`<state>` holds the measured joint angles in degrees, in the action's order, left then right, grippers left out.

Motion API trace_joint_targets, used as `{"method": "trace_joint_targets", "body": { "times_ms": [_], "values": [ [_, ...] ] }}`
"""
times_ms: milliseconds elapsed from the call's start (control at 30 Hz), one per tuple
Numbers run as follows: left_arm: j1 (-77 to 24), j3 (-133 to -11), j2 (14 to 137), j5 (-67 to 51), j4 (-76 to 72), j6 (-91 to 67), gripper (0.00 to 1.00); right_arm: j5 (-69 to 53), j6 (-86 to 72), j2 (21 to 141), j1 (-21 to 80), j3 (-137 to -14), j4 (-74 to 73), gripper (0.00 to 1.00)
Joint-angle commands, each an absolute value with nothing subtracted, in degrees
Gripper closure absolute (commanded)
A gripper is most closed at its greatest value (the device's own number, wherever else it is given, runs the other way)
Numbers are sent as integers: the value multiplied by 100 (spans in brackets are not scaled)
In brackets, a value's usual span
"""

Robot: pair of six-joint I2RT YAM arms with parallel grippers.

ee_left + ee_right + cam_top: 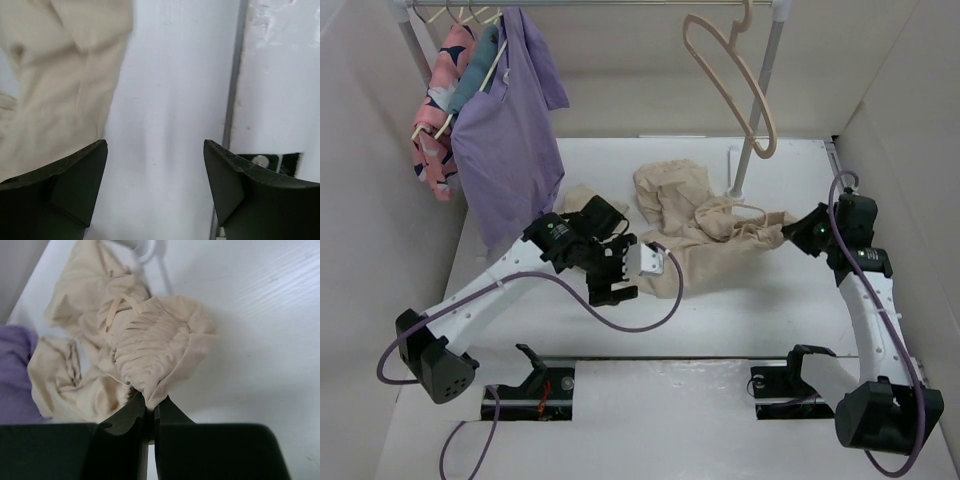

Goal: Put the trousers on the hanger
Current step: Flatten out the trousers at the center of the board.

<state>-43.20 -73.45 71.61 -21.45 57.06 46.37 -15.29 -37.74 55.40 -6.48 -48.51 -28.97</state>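
The beige trousers (700, 225) lie crumpled on the white table, mid-back. My right gripper (798, 232) is at their right end and is shut on a bunched fold of the waistband; in the right wrist view the jaws (151, 407) pinch the gathered cloth (145, 350). My left gripper (616, 290) is open and empty, just off the trousers' left edge above bare table; in the left wrist view (155, 150) the cloth (60, 65) lies up and left of its fingers. The pale pink-beige hanger (735, 85) hangs empty from the rail at the back right.
A purple shirt (510, 130) and a pink patterned garment (438, 110) hang on wooden hangers at the back left. The rack's upright pole (755, 120) stands behind the trousers. White walls close in both sides. A table seam (231, 100) runs near the left gripper.
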Motion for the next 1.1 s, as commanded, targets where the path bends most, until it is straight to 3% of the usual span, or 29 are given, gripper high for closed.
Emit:
{"method": "trace_joint_targets", "body": {
  "times_ms": [0,67,133,233,400,633,700,733,767,800,833,1067],
  "values": [
    [-4421,-7225,7040,-2752,5934,4422,25,-670,-3498,5431,-992,-5587,-3207,100],
    [-4098,-6988,6979,-2149,5320,4037,24,-615,-3384,5589,-1098,-5809,-3286,100],
    [-3702,-6621,6979,-1594,4558,3781,15,-667,-3384,5704,-1238,-5941,-3340,100],
    [-2998,-6285,7250,-688,4053,3613,15,-887,-3332,5766,-1239,-5889,-3288,100],
    [-2769,-5269,7987,454,2799,3672,15,-949,-3200,5713,-1239,-5512,-3112,100],
    [-2707,-4887,8682,615,2266,4236,12,-1072,-3033,5661,-1292,-5458,-3111,100],
    [-2707,-4764,8815,685,2268,4289,21,-1072,-3032,5660,-1292,-5406,-3042,100],
    [-2707,-4616,8815,781,2146,4289,32,-1072,-3032,5660,-1292,-5344,-3041,100],
    [-2646,-4614,8815,991,2145,4341,49,-1072,-3032,5660,-1292,-5344,-2980,100],
    [-2567,-4614,8763,1098,2145,4342,94,-1124,-3032,5660,-1292,-5283,-2979,100],
    [-2506,-4675,8667,1220,2145,4342,100,-1125,-3032,5660,-1292,-5282,-2979,100],
    [-1521,-7765,7314,1520,3945,5297,100,-1072,-3032,5712,-1345,-5344,-2874,100]
  ]
}}
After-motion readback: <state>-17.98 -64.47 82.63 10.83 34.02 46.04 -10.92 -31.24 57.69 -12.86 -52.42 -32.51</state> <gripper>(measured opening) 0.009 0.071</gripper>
